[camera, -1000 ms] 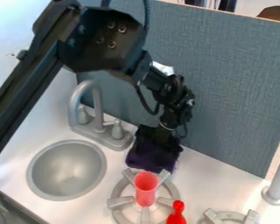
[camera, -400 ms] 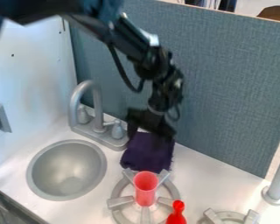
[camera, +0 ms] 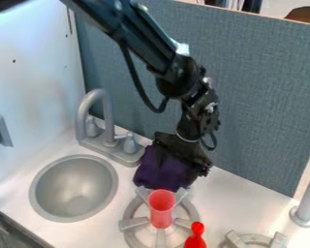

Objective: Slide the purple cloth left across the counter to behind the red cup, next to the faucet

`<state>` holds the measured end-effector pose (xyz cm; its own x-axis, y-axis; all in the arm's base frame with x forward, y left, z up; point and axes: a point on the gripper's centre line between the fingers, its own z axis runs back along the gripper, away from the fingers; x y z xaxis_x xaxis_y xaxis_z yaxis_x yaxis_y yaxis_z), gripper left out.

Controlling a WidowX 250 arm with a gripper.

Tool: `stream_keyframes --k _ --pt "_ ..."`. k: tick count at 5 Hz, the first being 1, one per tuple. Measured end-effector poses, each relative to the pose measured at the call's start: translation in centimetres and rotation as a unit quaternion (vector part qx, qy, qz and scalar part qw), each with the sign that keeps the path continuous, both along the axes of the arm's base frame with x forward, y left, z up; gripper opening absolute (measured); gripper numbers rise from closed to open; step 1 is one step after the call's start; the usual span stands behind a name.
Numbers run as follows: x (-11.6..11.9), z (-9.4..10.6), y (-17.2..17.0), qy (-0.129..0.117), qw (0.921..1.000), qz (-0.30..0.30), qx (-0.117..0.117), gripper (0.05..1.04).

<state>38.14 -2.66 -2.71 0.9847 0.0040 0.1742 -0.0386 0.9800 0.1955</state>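
The black gripper [camera: 181,162] hangs low over the right and back part of a dark purple cloth [camera: 159,171], its two fingers spread apart. One finger lies across the cloth's upper middle, and the other is at the cloth's right edge. Crumpled on the white counter, the cloth sits between the faucet and the near burner. The gripper partly hides it, and whether they touch I cannot tell.
A red cup [camera: 162,208] stands on the near burner [camera: 133,213], just in front of the cloth, with a red bottle-shaped object [camera: 195,236] beside it. Left are the faucet [camera: 106,126] and sink [camera: 74,189]. A grey-blue panel [camera: 261,92] rises behind.
From its low place over the cloth, the gripper first rose and shifted left, then came down again and to the right. The upper arm swung up toward the top edge.
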Motion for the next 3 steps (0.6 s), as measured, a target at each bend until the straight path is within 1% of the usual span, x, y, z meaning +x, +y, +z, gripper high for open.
stream_keyframes --k 1,2,3 --pt "-2.3 0.6 -1.5 0.014 0.9988 -0.032 -0.035 1.001" --pt "-4.3 1.4 -3.5 0.016 0.9971 -0.064 -0.038 1.001" --pt "-5.4 1.9 -3.8 0.021 0.9962 -0.072 -0.044 1.001"
